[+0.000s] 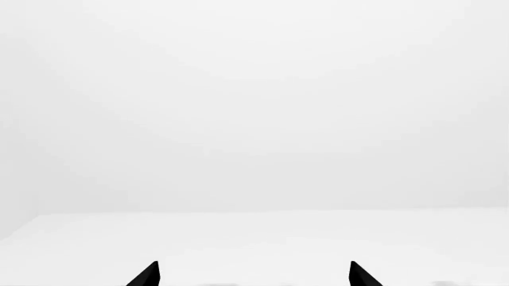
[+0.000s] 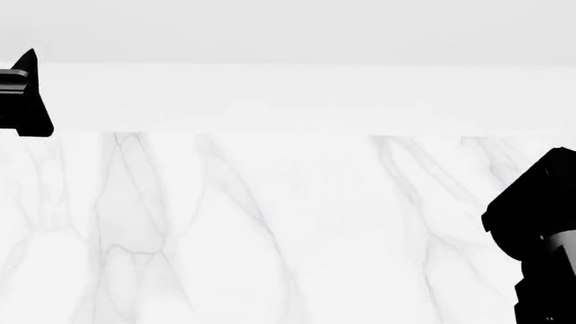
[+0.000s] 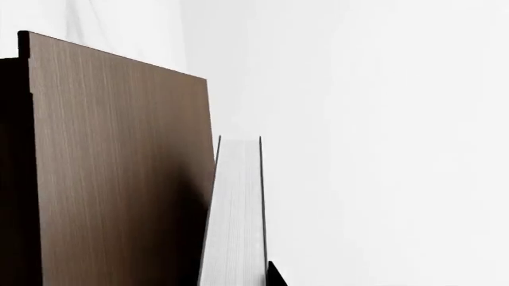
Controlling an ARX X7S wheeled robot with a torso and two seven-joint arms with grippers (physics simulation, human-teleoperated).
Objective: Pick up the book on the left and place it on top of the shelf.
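In the right wrist view the book (image 3: 235, 214) stands on edge, showing white page edges between thin dark covers, and runs out from my right gripper (image 3: 236, 277). One black fingertip (image 3: 276, 276) presses on its cover. The other fingertip is lost in the dark beside it. The book stands close against a brown board of the shelf (image 3: 119, 167). I cannot tell whether they touch. My left gripper (image 1: 254, 275) is open and empty, with two black fingertips (image 1: 147, 275) wide apart over a plain white surface. The head view shows neither book nor shelf.
The head view shows a white marble tabletop (image 2: 270, 229) with a white wall behind it. Part of my left arm (image 2: 23, 94) shows at its left edge and my right arm (image 2: 540, 229) at its lower right.
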